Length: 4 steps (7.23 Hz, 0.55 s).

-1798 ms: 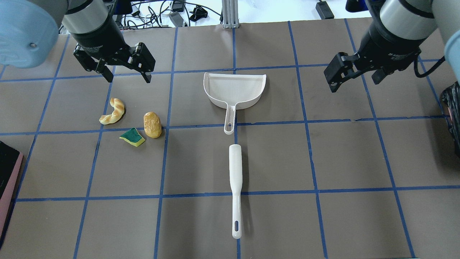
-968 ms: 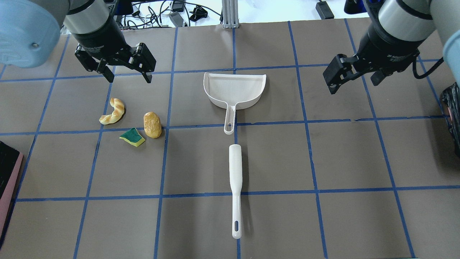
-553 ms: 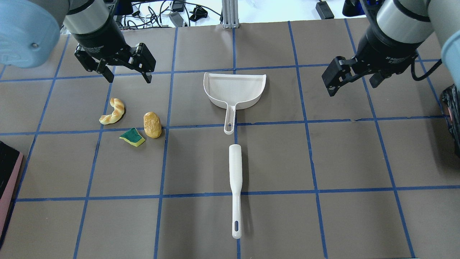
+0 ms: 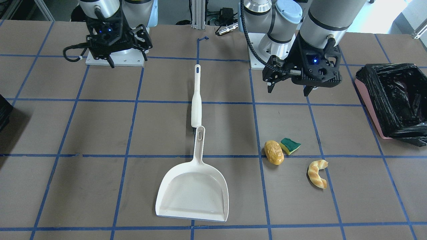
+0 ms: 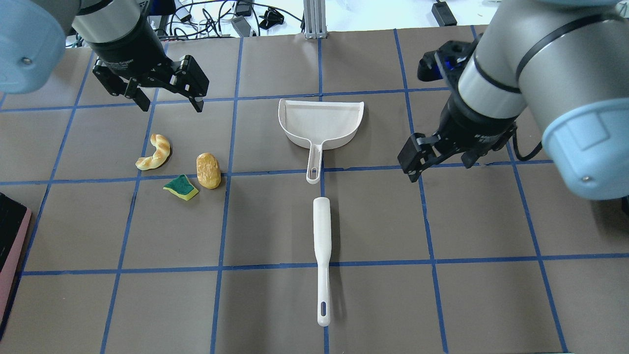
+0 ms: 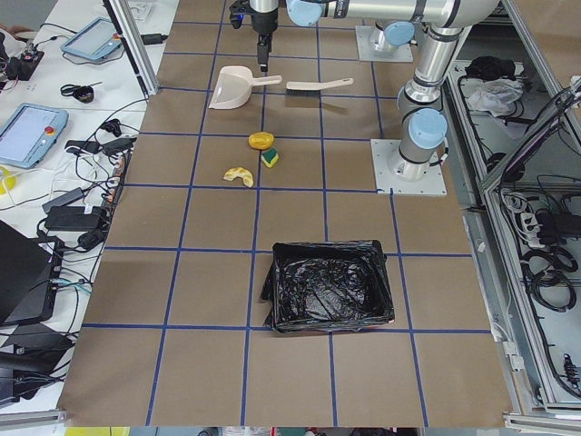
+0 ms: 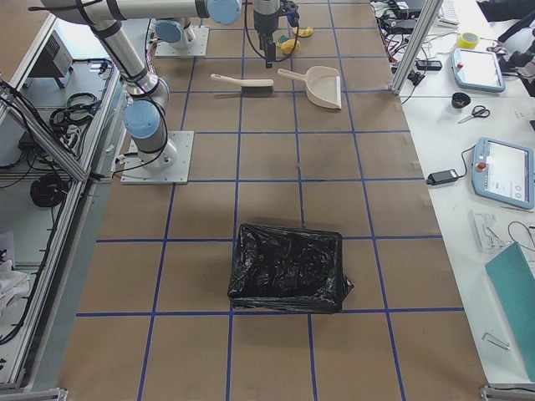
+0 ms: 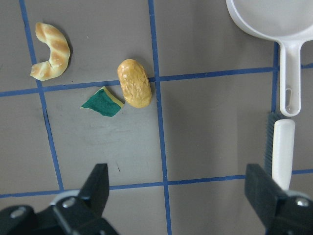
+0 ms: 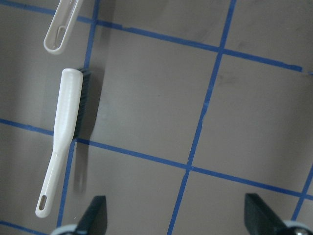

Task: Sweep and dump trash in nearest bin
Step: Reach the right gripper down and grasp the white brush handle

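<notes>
The trash lies together on the table's left half: a golden twisted bread point(image 5: 155, 153), a yellow-brown potato-like lump point(image 5: 208, 170) and a green-and-yellow sponge piece point(image 5: 181, 188). They also show in the left wrist view: the bread point(image 8: 50, 58), the lump point(image 8: 134, 90), the sponge piece point(image 8: 102, 102). My left gripper point(image 5: 167, 101) is open and empty, above the table just beyond the trash. My right gripper point(image 5: 440, 167) is open and empty, right of the dustpan handle. The pink bin point(image 4: 393, 100) with its black bag stands at the table's left end, mostly outside the overhead view.
A white dustpan point(image 5: 321, 123) lies at the centre, handle toward me. A white brush point(image 5: 322, 236) lies in line in front of it, and shows in the right wrist view point(image 9: 68, 127). An all-dark box point(image 7: 288, 267) stands at the table's right end.
My right arm has swung in from the far right toward the centre, and its gripper now hangs right of the dustpan handle. My left gripper shifted slightly left. Both stay open.
</notes>
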Each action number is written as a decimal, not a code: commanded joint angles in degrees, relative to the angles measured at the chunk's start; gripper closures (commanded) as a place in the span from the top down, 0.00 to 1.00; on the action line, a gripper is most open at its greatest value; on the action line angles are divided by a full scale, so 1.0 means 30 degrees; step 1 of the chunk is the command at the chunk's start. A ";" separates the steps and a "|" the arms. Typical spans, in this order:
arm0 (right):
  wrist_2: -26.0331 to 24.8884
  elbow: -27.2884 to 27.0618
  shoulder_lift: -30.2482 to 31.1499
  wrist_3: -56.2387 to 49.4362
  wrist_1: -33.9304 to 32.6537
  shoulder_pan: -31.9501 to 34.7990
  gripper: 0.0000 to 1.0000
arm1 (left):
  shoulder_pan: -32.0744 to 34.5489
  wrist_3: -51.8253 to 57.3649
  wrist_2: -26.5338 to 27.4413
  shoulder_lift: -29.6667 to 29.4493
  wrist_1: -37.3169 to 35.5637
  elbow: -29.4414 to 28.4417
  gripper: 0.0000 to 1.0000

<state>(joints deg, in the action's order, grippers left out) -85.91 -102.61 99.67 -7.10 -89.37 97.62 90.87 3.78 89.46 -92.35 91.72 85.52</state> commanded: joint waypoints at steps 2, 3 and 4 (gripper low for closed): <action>-0.0367 -0.2557 -0.1691 0.5275 -0.3736 0.5645 0.95 | -0.0114 0.0000 0.0064 0.0372 0.0628 0.0087 1.00; -0.0426 -0.3320 -0.2395 0.6223 -0.5640 0.6967 0.95 | -0.0115 0.0000 0.0093 0.0285 0.0599 0.0116 1.00; -0.0600 -0.3733 -0.2750 0.6899 -0.6326 0.7619 0.95 | -0.0115 0.0000 -0.0168 -0.0064 0.0454 0.0059 1.00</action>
<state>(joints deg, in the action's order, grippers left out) -87.20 -111.75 93.24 10.30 -104.23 116.92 90.58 3.78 89.49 -91.71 93.38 85.77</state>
